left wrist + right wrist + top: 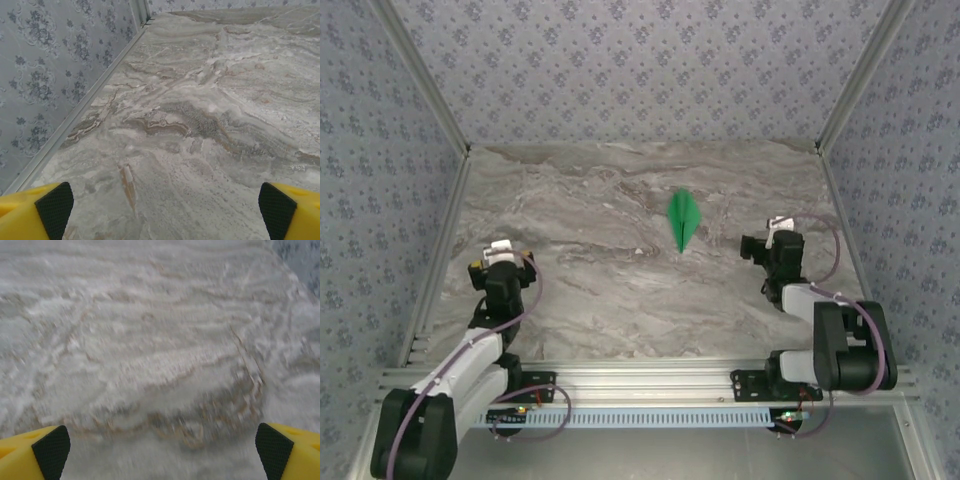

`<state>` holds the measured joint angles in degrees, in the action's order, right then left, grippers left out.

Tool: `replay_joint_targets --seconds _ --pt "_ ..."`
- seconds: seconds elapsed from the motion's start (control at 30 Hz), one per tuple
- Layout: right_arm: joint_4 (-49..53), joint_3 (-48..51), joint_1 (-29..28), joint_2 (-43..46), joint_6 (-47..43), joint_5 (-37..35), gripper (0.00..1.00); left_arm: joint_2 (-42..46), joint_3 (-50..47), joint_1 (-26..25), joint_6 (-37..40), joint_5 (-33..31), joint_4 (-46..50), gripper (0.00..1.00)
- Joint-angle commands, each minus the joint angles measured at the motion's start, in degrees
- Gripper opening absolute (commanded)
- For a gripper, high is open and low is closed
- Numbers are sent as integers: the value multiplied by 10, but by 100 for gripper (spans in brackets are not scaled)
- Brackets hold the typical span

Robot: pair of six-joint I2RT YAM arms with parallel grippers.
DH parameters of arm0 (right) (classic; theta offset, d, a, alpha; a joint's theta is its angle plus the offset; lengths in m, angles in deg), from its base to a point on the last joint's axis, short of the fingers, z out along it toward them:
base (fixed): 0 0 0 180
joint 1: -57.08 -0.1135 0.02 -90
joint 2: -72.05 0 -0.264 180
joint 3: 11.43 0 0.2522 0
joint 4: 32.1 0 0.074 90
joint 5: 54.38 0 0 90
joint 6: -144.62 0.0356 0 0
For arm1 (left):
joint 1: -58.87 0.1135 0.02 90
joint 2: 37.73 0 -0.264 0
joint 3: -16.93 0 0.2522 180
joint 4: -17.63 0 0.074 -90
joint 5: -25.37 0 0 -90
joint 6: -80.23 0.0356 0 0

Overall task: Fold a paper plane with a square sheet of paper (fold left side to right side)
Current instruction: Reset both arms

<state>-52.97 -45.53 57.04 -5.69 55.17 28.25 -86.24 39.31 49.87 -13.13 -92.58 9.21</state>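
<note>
green paper plane, creased to a slim dart, flat on the marbled desk, right of centre, narrow tip toward the near edge. left tool low near the desk's left edge, well apart from the dart, jaws spread wide, black pads at the frame corners, gripping nothing. right tool likewise released, near the dart's right side but clear of it, pads wide over bare, blurred marble. folding judged complete or nearly so. risks from here: thin paper sliding or springing open under a one-sided press; crease skewing from a push without a pin on the opposite side; a low sweep of the right arm nudging the dart off its spot.
</note>
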Motion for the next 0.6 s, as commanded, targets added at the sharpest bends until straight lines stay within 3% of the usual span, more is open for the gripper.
replay_joint_targets --seconds 0.0,0.07,0.2,0.57 --pt "-134 7 6 -54 -23 37 100 -26 3 23 24 80 -103 98" --pt "-181 10 6 -98 -29 50 100 -61 8 26 33 100 -126 98" --pt "-109 -22 23 -94 -17 74 100 -138 31 27 49 135 -169 98" --pt "-118 -19 30 -95 -13 88 100 -323 81 31 88 210 -307 98"
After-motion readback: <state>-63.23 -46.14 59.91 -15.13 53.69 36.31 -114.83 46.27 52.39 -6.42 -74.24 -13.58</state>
